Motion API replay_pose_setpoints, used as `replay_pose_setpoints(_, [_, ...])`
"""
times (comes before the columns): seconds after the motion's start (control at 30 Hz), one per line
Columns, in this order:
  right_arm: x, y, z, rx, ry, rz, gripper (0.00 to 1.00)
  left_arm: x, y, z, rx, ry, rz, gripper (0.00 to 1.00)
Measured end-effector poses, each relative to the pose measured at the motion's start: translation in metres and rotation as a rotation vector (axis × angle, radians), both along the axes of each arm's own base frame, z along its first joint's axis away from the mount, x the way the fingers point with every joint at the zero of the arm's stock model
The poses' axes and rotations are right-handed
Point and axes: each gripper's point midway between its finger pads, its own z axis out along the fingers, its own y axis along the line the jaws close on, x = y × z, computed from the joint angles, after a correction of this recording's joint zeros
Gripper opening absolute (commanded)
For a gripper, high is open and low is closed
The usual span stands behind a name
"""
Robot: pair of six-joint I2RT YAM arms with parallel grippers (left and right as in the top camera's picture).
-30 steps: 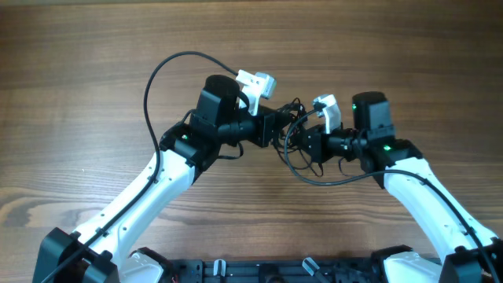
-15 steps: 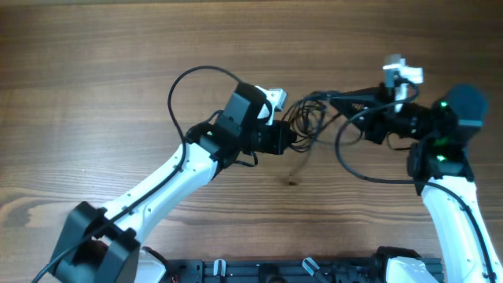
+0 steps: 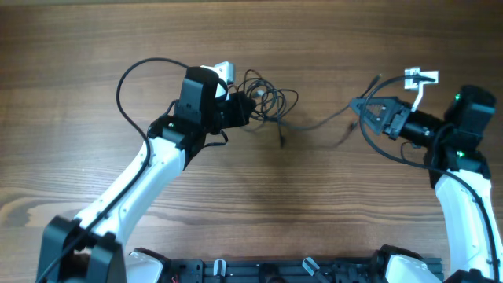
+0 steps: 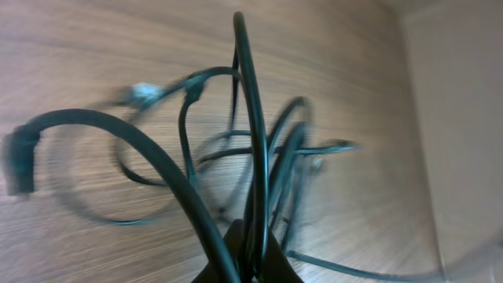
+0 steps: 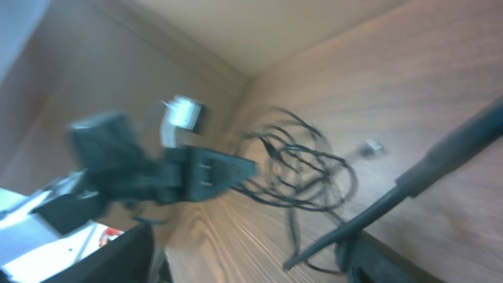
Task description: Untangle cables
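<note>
1. Left gripper [image 3: 245, 110], upper centre of the frame: fingers pinched narrow on the tangled cables [image 3: 269, 97] (the loops fan out from them in the wrist view).
2. Right gripper [image 3: 357, 105], upper right: one strand [image 3: 318, 123] leads to its tip. From where I stand I cannot tell whether it is clamped.
3. Risk: if the strand is clamped, pulling the arms further apart could cinch the knot tighter, or the strand might slip free.
</note>
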Motion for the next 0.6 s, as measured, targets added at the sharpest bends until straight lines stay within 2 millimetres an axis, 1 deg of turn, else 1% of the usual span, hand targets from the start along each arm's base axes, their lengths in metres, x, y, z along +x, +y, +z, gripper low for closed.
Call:
replay_pose_setpoints(0.07, [-0.002, 0.009, -0.008, -0.048, -0.033, 0.032, 0.90, -0.009, -0.011, 0.013, 0.010, -0.074, -0.088, 0.04])
replay_pose_setpoints(0.17, [-0.006, 0.027, -0.012, -0.109, -0.103, 0.093, 0.93, -0.023, -0.030, 0.015, 0.039, -0.137, -0.211, 0.04])
replay_pose_setpoints(0.23, [-0.006, 0.039, -0.020, -0.170, -0.129, 0.108, 1.00, -0.034, -0.043, 0.016, 0.052, -0.174, -0.288, 0.04])
replay_pose_setpoints(0.3, [-0.001, 0.046, -0.032, -0.249, -0.117, 0.085, 1.00, -0.039, -0.050, 0.017, 0.061, -0.201, -0.332, 0.04])
replay_pose_setpoints(0.37, [0.007, 0.046, -0.053, -0.358, -0.061, 0.016, 1.00, -0.039, -0.052, 0.019, 0.067, -0.229, -0.350, 0.04])
replay_pose_setpoints(0.4, [0.008, 0.041, -0.063, -0.394, -0.005, -0.025, 1.00, -0.036, -0.050, 0.020, 0.071, -0.236, -0.341, 0.04])
replay_pose_setpoints(0.43, [0.010, 0.033, -0.080, -0.448, 0.084, -0.090, 1.00, -0.031, -0.047, 0.020, 0.080, -0.242, -0.318, 0.04])
replay_pose_setpoints(0.47, [0.009, 0.019, -0.098, -0.497, 0.194, -0.170, 1.00, -0.025, -0.040, 0.020, 0.091, -0.241, -0.281, 0.04])
replay_pose_setpoints(0.53, [-0.002, -0.007, -0.128, -0.565, 0.418, -0.319, 1.00, -0.003, -0.011, 0.025, 0.115, -0.239, -0.141, 0.04])
replay_pose_setpoints(0.6, [-0.019, -0.020, -0.147, -0.587, 0.579, -0.397, 1.00, 0.014, 0.018, 0.038, 0.109, -0.248, -0.011, 0.04])
